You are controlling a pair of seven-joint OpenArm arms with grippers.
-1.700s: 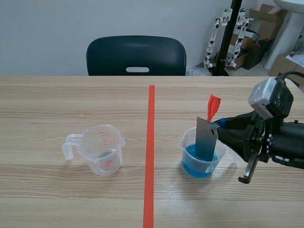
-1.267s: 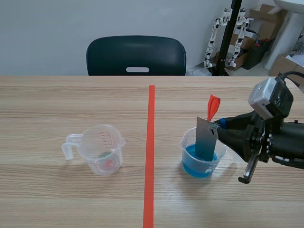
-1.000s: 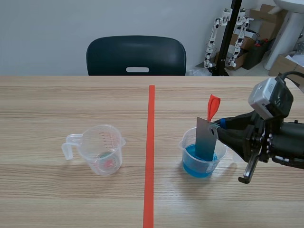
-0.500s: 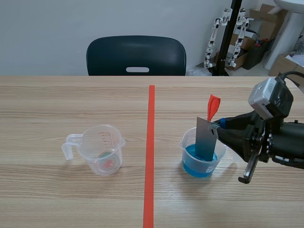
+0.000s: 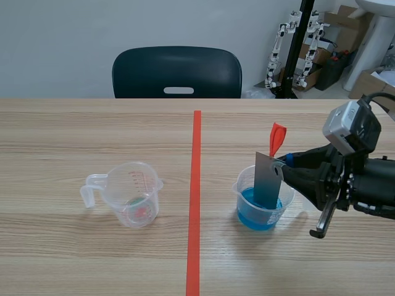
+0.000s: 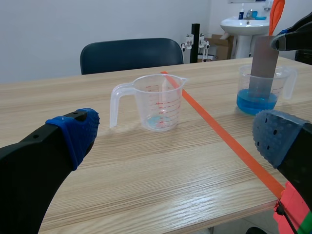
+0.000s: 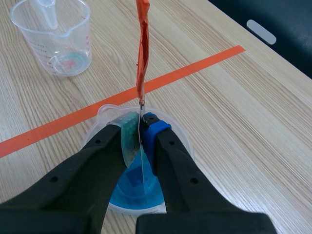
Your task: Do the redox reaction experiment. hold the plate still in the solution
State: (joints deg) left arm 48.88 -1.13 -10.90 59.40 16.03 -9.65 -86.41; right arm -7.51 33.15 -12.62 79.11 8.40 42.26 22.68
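At beaker (image 5: 242,187): R end effector (image 5: 282,164) grips plate (image 5: 267,182).

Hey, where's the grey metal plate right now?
In the scene view the plate stands in the cup of blue liquid, right of the orange tape line, with its top pinched by the right tool.

Bright, even indoor light falls from overhead onto the pale wood-grain counter (image 5: 92,259), and glare stays mild. The clear plastic beaker of blue liquid (image 5: 262,206) casts a faint, soft-edged shadow to its right. The clear handled measuring cup (image 5: 131,194) shows small glints on its rim. The grey metal plate (image 5: 267,179) has a dull sheen. Soft highlights run along the black right tool (image 7: 140,127).
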